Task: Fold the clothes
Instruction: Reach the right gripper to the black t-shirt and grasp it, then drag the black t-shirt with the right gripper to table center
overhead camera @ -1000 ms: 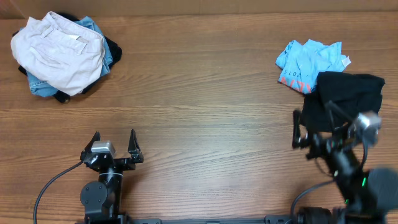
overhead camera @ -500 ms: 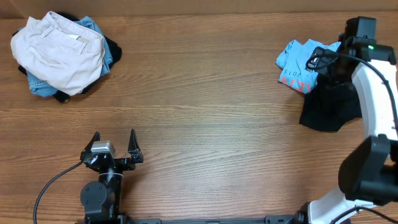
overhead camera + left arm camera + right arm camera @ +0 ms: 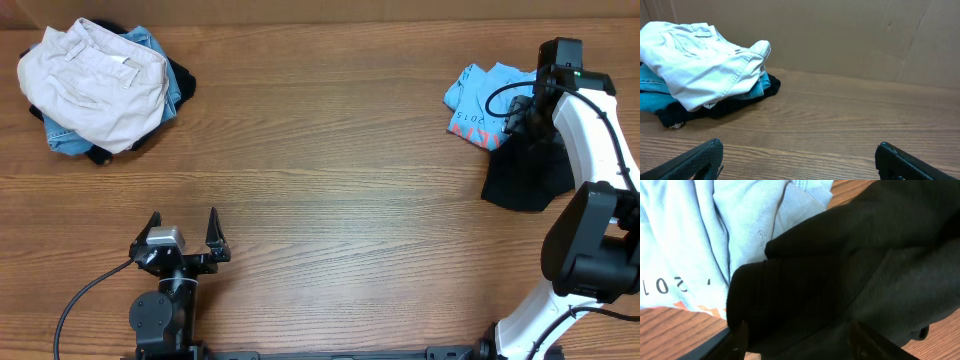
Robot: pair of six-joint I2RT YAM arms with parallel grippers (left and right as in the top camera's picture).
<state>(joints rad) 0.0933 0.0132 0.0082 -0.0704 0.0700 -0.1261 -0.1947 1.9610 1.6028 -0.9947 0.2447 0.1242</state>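
Overhead: bright, even, diffuse light from above; surface [image 3: 330, 150] wood grain sharp edge to edge. Soft narrow shadow hugs cream trousers [image 3: 95, 85] pile. Black T-shirt [image 3: 525, 180] reads as flat dark mass.
Left wrist: softer, warmer tone; left gripper [image 3: 800, 150] fingers dark, slightly blurred.
Right wrist: very close; black T-shirt underexposed, folds barely readable; light blue tee [image 3: 700, 230] weave crisp; right gripper [image 3: 800, 330] fingers blurred.

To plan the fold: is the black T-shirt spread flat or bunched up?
Bunched up: the black T-shirt is a creased heap, partly over the light blue tee.
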